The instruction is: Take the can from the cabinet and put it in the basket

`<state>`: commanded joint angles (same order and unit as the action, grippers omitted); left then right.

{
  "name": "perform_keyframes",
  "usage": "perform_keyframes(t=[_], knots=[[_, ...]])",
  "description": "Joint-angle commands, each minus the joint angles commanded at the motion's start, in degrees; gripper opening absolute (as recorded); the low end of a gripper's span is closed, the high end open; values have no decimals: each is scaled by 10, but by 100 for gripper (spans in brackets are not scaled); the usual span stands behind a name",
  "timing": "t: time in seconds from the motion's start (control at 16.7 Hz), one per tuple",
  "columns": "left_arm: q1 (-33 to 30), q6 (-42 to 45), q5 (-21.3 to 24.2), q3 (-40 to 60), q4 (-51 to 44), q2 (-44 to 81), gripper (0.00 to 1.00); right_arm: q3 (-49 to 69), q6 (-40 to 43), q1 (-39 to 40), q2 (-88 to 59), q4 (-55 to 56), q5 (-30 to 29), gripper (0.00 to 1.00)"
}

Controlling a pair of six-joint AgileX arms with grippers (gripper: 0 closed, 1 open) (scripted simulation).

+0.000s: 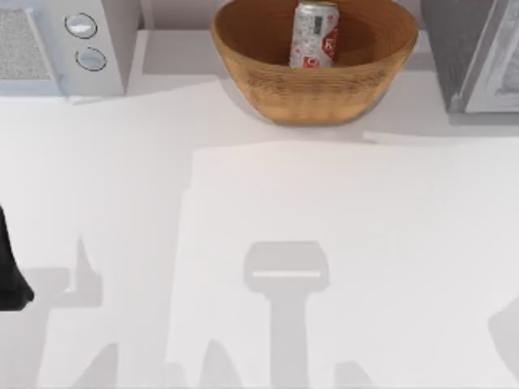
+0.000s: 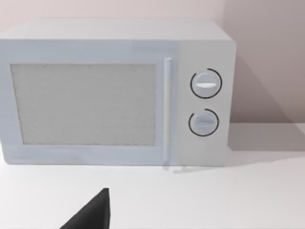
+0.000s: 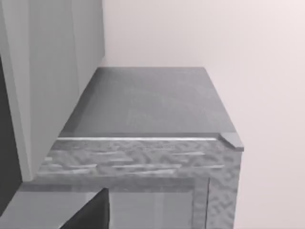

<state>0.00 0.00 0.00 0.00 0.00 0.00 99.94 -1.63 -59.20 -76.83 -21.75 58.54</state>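
Inside the wicker basket (image 1: 268,85) stands the silver-red can (image 1: 314,34).

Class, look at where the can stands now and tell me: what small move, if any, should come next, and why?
Probably none beyond keeping both arms back. The can stands upright inside the basket, at the far middle of the table, and nothing grips it. The cabinet stands to the basket's right. The left arm sits at the table's left edge, so the job looks finished.
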Motion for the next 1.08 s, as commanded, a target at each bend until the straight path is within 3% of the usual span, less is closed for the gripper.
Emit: perform_keyframes(t=[0.18, 0.36, 1.08], knots=[[0, 0, 0, 0, 0, 0, 100, 7, 1, 52, -1, -2, -51, 100], [0, 0, 0, 0, 0, 0, 100, 15, 3, 152, -3, -7, -152, 100], [0, 0, 0, 0, 0, 0, 100, 0, 5, 739, 16, -31, -739, 100]])
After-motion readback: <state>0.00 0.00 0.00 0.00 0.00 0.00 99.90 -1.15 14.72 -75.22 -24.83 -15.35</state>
